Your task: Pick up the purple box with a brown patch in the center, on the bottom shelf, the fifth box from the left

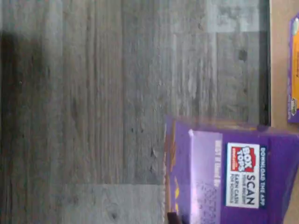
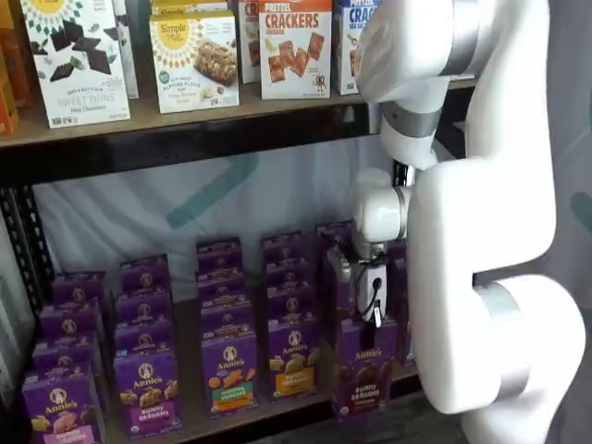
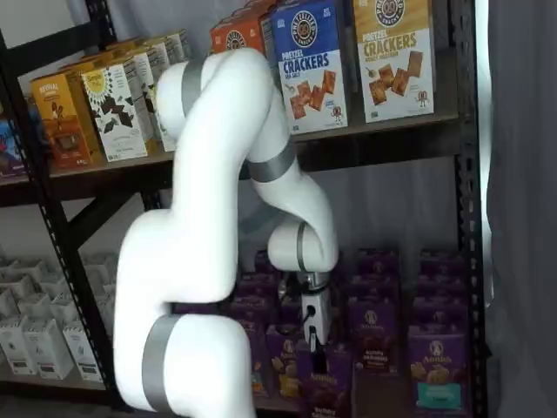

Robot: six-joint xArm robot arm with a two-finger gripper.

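Only the wrist view shows the purple box (image 1: pixel 233 172) from its top flap, with a Box Tops scan label, over grey wood-plank floor (image 1: pixel 93 112). In both shelf views the box's front shows instead: brown cookies and "bunny grahams" lettering, low and right of centre (image 2: pixel 366 370), at the front edge of the bottom shelf (image 2: pixel 190 319). The white arm (image 2: pixel 481 231) bends down from the upper frame, its wrist vertical, the gripper (image 3: pixel 315 348) pointing straight down onto the box's top. The fingers are pressed against the carton, apparently clamped on it. Cracker boxes (image 3: pixel 392 57) line the higher shelf.
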